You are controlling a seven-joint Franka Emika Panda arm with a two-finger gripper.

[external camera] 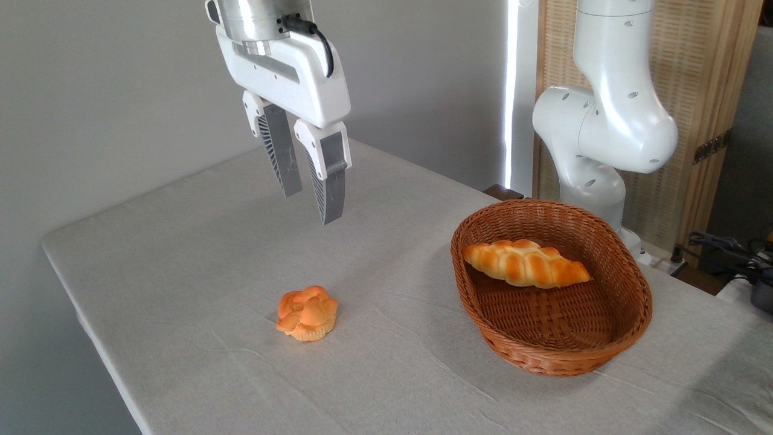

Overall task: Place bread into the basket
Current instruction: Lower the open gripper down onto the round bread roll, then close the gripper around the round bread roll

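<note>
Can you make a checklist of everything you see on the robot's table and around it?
Surface: table under a pale grey cloth, lightly wrinkled.
Job's things: small knotted bun on the cloth, left of the wicker basket, apart from it, not yet inside.
Clutter: long braided loaf already lying in the basket.
Grippers: gripper in the air above the bun, fingers wide apart, holding nothing.
Cables: black cable on the gripper; dark wires at far right.
Surroundings: grey wall, robot arm, wooden screen.
</note>
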